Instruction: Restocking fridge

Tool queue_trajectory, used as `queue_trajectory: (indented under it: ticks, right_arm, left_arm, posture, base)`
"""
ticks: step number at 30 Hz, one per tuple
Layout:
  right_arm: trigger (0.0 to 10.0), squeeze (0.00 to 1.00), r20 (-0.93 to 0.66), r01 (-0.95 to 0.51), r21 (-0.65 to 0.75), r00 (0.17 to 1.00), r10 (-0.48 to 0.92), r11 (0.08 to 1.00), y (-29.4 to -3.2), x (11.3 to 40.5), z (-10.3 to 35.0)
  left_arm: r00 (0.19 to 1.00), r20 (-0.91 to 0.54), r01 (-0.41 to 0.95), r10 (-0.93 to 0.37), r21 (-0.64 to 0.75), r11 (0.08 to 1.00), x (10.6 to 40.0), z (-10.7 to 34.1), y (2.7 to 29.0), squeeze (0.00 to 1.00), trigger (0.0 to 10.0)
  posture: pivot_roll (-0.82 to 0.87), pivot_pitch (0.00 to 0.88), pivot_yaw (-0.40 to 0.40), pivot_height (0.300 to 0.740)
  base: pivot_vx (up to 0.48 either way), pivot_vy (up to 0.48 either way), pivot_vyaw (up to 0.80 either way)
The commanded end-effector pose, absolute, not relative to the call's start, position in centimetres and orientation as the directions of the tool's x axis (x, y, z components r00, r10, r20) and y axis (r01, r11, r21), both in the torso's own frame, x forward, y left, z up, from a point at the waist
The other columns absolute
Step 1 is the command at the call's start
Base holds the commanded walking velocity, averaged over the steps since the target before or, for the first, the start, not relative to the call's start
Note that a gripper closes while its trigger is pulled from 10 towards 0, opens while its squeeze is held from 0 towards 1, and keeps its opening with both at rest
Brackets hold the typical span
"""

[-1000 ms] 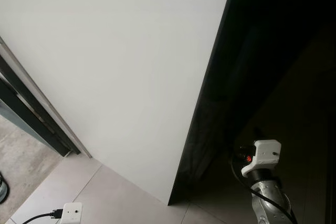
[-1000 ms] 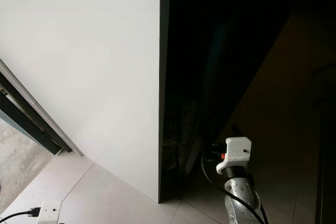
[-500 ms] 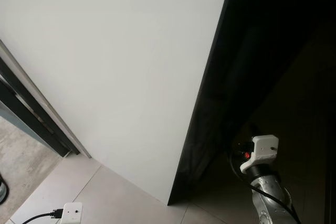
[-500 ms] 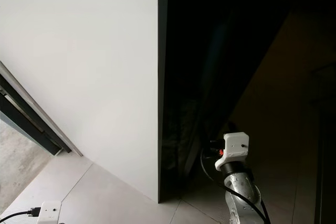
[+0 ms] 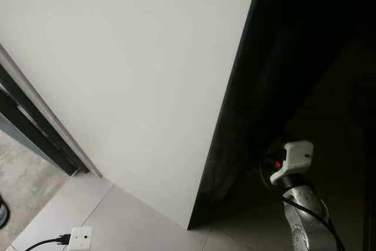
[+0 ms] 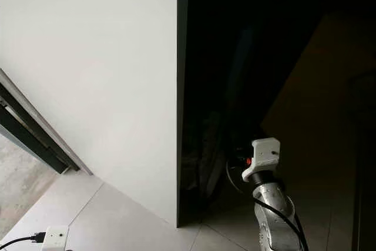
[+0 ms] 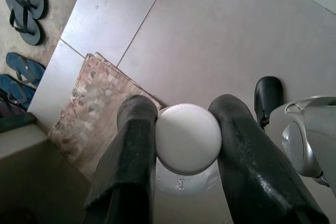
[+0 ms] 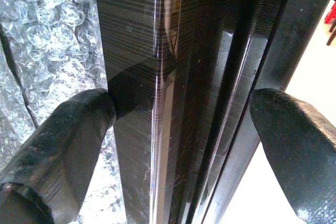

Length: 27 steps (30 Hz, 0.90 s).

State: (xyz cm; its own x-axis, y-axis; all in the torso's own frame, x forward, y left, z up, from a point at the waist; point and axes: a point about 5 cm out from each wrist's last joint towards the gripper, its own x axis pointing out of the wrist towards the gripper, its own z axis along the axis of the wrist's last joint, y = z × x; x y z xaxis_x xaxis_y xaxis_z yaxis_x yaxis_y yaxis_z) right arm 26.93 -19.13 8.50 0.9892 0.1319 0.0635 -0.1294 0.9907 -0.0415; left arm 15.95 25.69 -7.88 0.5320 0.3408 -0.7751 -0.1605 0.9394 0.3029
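Fridge door edge straddled by the right gripper

The right gripper [image 8: 178,145] is spread wide, the dark upright edge of the fridge door [image 8: 157,77] standing between its fingers (bubble wrap [image 8: 47,51] just beside one). A white-capped bottle [image 7: 188,139] is pinched in the left gripper [image 7: 184,145], above the floor [image 7: 210,35].

Silver, ribbed right forearm [image 5: 305,218] at lower right of frame, capped by a white, boxy wrist housing [image 5: 296,154] bearing a red light; black cable [image 5: 294,204] loops alongside. Thick, matte black, rounded fingers [image 7: 134,156].
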Motion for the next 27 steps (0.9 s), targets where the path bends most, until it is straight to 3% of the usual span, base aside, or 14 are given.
queue_trajectory:
  ticks: [1, 8, 13, 24, 27]
  right_arm:
    - [10.0, 0.0, 0.075, -0.082, -0.051, 0.994, 0.085, 0.995, -19.9, 27.1, 8.7]
    - [10.0, 0.0, 0.071, -0.051, -0.069, 0.996, 0.056, 0.996, -20.1, 27.0, 8.5]
    - [10.0, 0.0, 0.08, 0.08, -0.108, 0.994, -0.072, 0.991, -21.8, 26.5, 8.4]
    - [10.0, 0.0, 0.052, 0.188, -0.136, 0.982, -0.183, 0.973, -23.3, 25.1, 7.3]
    - [10.0, 0.0, 0.045, 0.287, -0.151, 0.958, -0.283, 0.946, -24.6, 24.2, 6.8]
  left_arm:
    - [0.5, -0.797, -0.14, 0.337, 0.31, 0.94, 14.9, -8.3, 25.7, 0.0, 10.0]
    - [0.502, -0.797, -0.139, 0.337, 0.31, 0.941, 14.9, -8.3, 25.7, 0.0, 10.0]
    - [0.5, -0.797, -0.137, 0.339, 0.313, 0.94, 14.9, -8.3, 25.7, 0.0, 10.0]
    - [0.5, -0.798, -0.135, 0.336, 0.312, 0.94, 14.9, -8.3, 25.8, 0.0, 10.0]
    - [0.501, -0.798, -0.131, 0.334, 0.312, 0.941, 14.9, -8.3, 25.8, 0.0, 10.0]
  posture:
    - [-0.02, 0.108, -0.027, 0.74]
    - [-0.02, 0.112, -0.027, 0.74]
    - [-0.02, 0.114, -0.027, 0.74]
    - [-0.02, 0.113, -0.027, 0.74]
    - [-0.02, 0.112, -0.024, 0.74]
  base:
    - [0.0, 0.0, 0.0]
    - [0.0, 0.0, 0.0]
    - [0.0, 0.0, 0.0]
    - [0.0, 0.0, 0.0]
    - [0.0, 0.0, 0.0]
